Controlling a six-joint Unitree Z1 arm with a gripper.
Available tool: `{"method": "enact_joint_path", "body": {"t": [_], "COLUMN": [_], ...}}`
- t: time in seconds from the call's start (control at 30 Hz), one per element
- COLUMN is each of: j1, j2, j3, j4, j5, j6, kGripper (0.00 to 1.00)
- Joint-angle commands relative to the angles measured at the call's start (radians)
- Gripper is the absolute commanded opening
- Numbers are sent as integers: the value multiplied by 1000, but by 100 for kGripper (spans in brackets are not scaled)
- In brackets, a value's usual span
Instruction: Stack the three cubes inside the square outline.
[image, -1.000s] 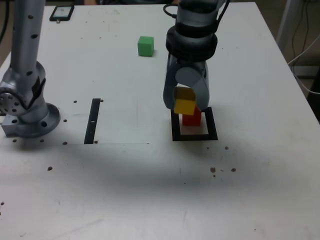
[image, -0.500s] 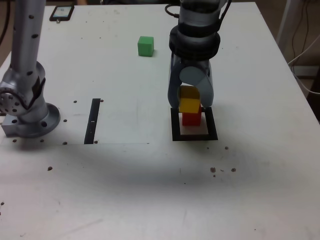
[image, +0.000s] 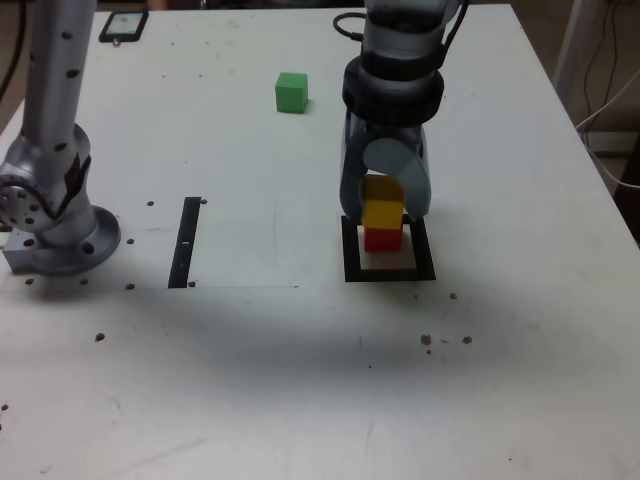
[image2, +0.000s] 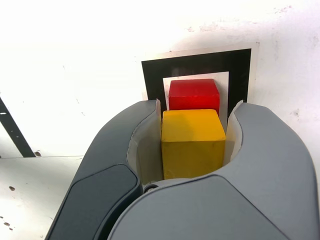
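1. Since the earlier frame, the yellow cube (image2: 194, 126) is shifting toward the exterior view's right, apparently settling over the red cube (image2: 194, 96) inside the square outline (image: 424, 250).
2. The claw (image2: 197, 106) is gripping yellow by opposite sides; it's probably handling light and stiff.
3. The green cube (image: 292, 93) is waiting well apart.

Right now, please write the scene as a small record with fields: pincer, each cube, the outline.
pincer: around the yellow cube, at the square outline
yellow cube: between the fingers, above the red cube; full contact with it unclear
red cube: inside the outline
green cube: on the table, outside the outline
square outline: black border, white centre
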Motion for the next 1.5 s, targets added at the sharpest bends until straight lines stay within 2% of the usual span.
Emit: {"method": "enact_joint_path", "body": {"t": [0.0, 0.13, 0.3, 0.63, 0.8, 0.97, 1.1, 1.33, 1.47], "j1": [2, 7, 23, 31, 35, 46, 49, 50, 54], "j2": [4, 3, -7, -57, -130, -202, -209, -166, -189], "j3": [-4, -2, 6, 32, 110, 155, 125, 51, 67], "j4": [-5, -8, -7, -21, -52, -37, 1, 102, 140], "j5": [-1, -1, 8, 45, 47, 56, 60, 62, 88], "j6": [-2, -2, -1, -9, -32, -69, -69, -76, -131], "kGripper": [54, 60, 79, 99, 99, 99, 98, 95, 95]}}
